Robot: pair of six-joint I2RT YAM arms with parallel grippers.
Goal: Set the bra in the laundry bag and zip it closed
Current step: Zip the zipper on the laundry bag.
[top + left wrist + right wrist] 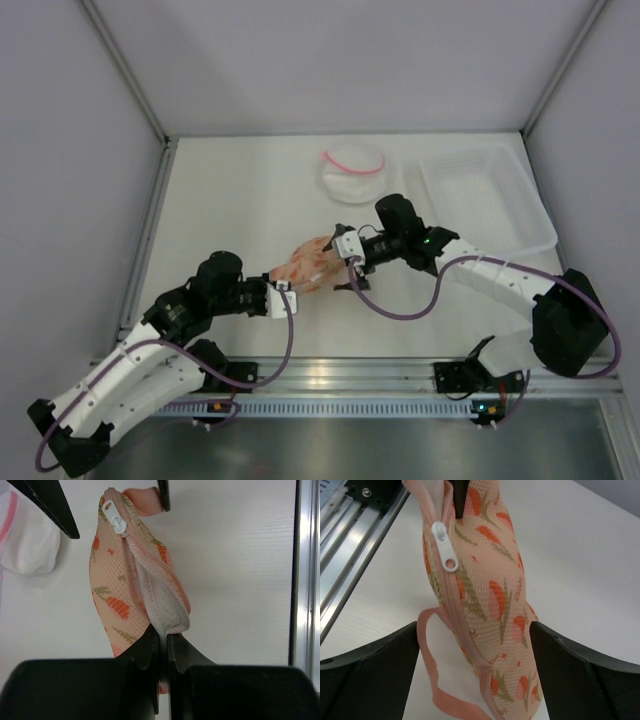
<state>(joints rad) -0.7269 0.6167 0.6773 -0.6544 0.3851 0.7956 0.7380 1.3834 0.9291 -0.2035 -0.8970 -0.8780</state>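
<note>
My left gripper is pinched tight on the edge of the peach, orange-printed, peanut-shaped mesh laundry bag, and my right gripper is spread wide.
The bag is mid-table, between both arms. My right fingers straddle it; I cannot tell whether they touch it. By my left fingers the seam gapes on pale lining. The white zip pull sits on the pink seam.

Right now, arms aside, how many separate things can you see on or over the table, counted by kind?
laundry bag, peach with orange print: 1
white mesh pouch with pink rim: 1
clear plastic tray: 1
Total: 3
</note>
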